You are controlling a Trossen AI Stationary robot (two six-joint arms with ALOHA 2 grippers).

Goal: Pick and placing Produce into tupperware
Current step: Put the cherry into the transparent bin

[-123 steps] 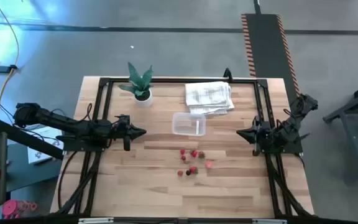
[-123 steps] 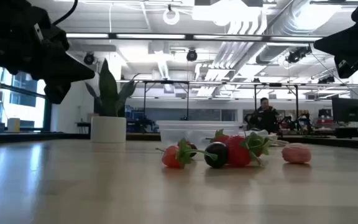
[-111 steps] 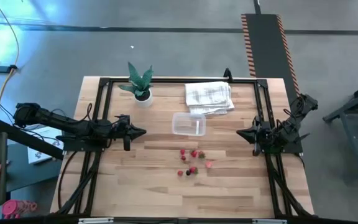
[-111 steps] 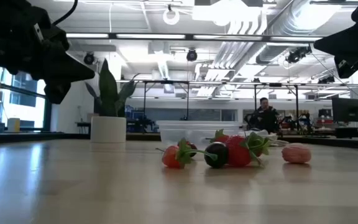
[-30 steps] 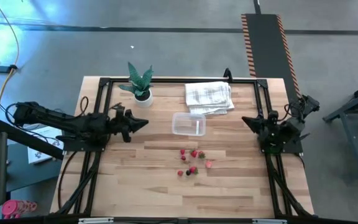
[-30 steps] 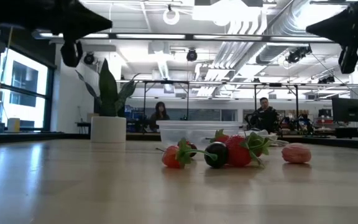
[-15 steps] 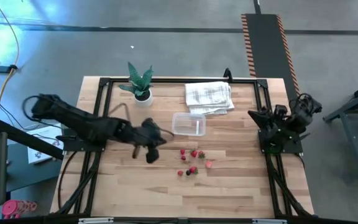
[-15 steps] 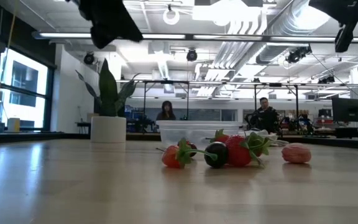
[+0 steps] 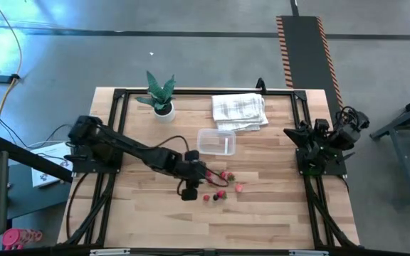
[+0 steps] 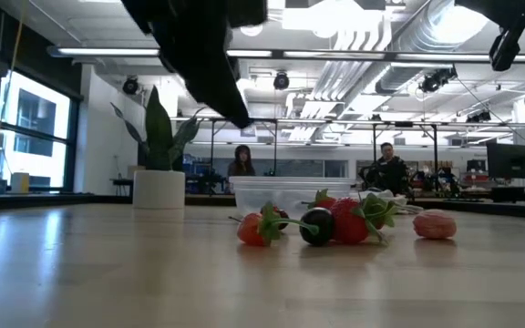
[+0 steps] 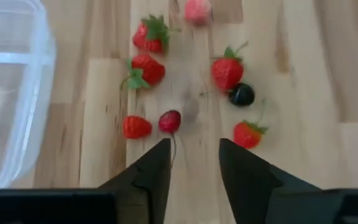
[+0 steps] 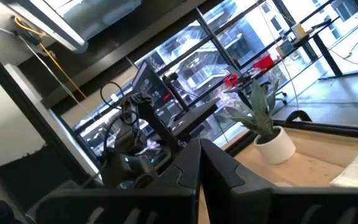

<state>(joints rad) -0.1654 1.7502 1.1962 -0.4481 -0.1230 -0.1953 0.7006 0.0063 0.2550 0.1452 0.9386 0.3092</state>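
Note:
The produce, several small strawberries, cherries and a pink piece (image 9: 221, 185), lies loose on the wooden table near its middle. The left wrist view shows it as a scatter (image 11: 227, 71). The clear tupperware (image 9: 216, 142) stands just behind it, toward the far edge, with nothing inside that I can see. My left gripper (image 9: 199, 172) slants down over the left edge of the scatter, open, its fingers (image 11: 160, 171) just short of a red cherry (image 11: 169, 121). My right gripper (image 9: 288, 132) waits shut, raised at the table's right edge.
A white folded towel (image 9: 239, 112) lies behind the tupperware and a small potted plant (image 9: 161, 96) stands at the far left. A black frame (image 9: 191, 92) borders the table. People sit in the room beyond (image 10: 242, 162). Bare wood lies toward the near edge.
My left gripper has swung from the table's left side toward the right and the near edge, tipping from level to slanting down over the produce. My right gripper has drawn back a little toward the right edge and risen. The produce and tupperware have not moved.

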